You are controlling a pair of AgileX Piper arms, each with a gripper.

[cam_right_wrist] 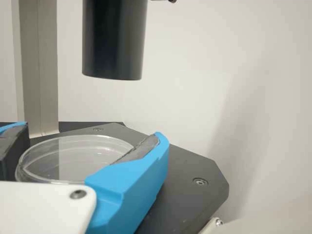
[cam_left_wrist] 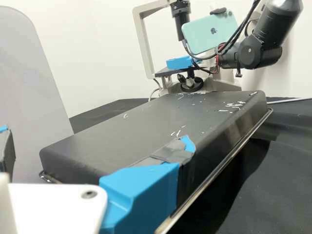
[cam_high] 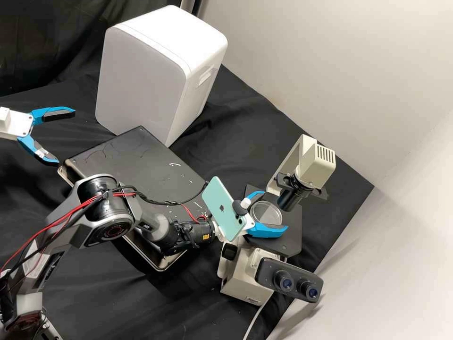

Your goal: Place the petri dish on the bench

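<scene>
The petri dish [cam_high: 265,212] lay flat on the dark stage [cam_high: 293,238] of a white microscope [cam_high: 245,276], open face up. Being round, it had no long axis or heading to speak of. It sat right under the black condenser tube [cam_right_wrist: 114,39].

The right pincer [cam_high: 273,211] came in level from the side with a blue finger on each side of the dish. From the wrist view the pads looked to be pressed against the clear rim, gripping it. A mint-green phone [cam_high: 224,215] was strapped just behind that pincer.

The left pincer [cam_high: 63,137] hung well apart, its fingers spread wide, beside a flat dark case [cam_high: 132,160] flecked with pale scratches.

The worktop [cam_high: 236,127] was draped in crumpled black cloth. A tall white box with rounded corners [cam_high: 155,71] stood at the back, touching the case, and a plain pale wall [cam_high: 354,71] closed the room behind the microscope.
</scene>
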